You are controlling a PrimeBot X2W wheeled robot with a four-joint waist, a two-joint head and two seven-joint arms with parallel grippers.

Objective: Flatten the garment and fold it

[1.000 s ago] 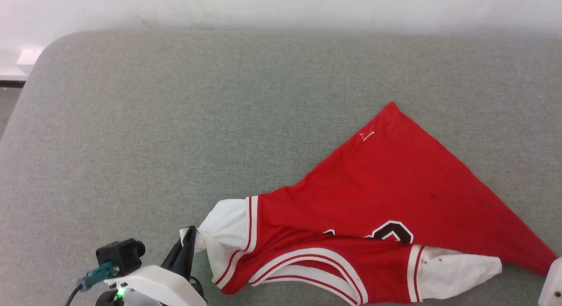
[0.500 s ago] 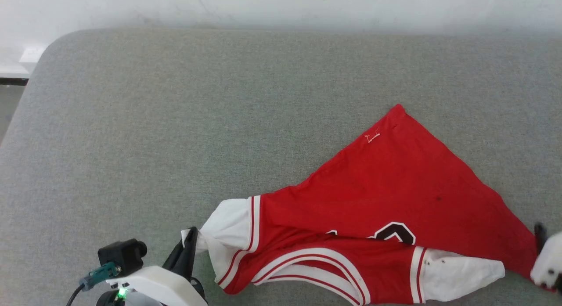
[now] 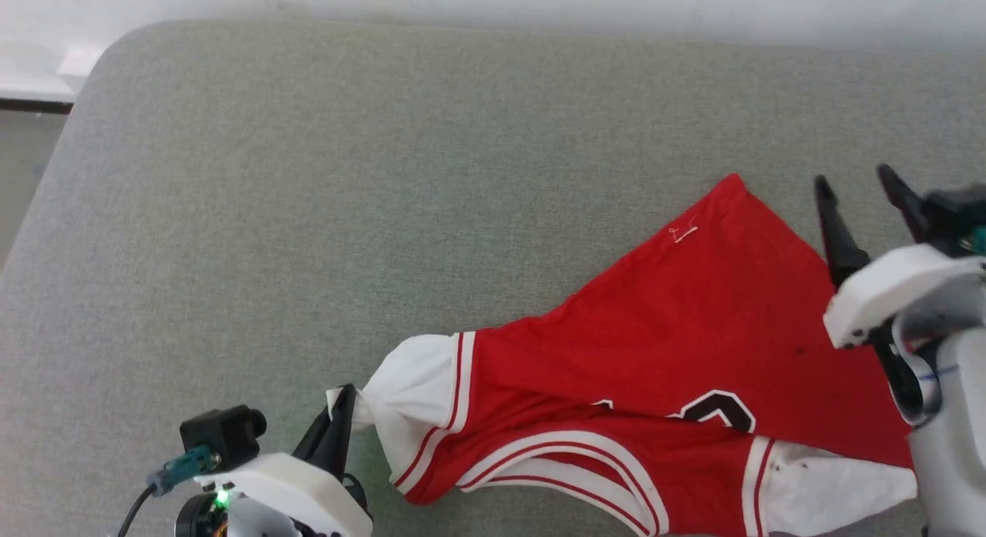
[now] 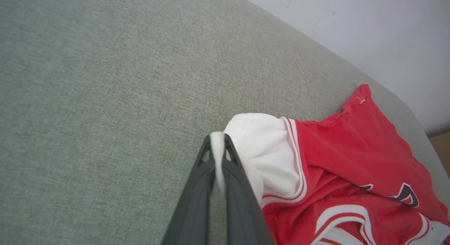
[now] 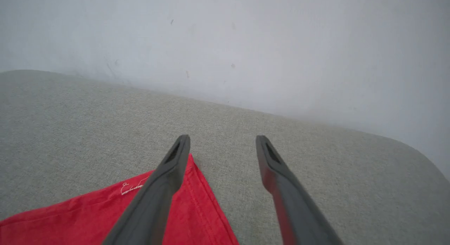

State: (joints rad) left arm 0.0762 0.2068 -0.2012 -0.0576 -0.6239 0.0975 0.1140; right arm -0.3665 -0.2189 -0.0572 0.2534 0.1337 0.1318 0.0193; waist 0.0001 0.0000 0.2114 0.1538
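Observation:
The garment [image 3: 678, 329] is a red jersey with white sleeves, lying rumpled in a rough triangle on the grey cushion, part of a black print showing near its lower edge. My left gripper [image 3: 344, 398] at the lower left is shut on the tip of the white sleeve [image 4: 267, 150]; in the left wrist view white cloth shows pinched between the fingers [image 4: 218, 146]. My right gripper [image 3: 853, 179] hovers open beside the garment's far red corner [image 5: 191, 167], nothing between its fingers.
The grey upholstered surface [image 3: 347, 175] stretches wide to the left and back. A white wall [image 5: 225, 37] runs along its far edge. The cushion's rounded left corner [image 3: 100, 52] drops off to a floor strip.
My right gripper has opened, let go of the garment's right lower corner, and risen up along its right edge to the far corner. The head view has shifted slightly. The left grip is unchanged.

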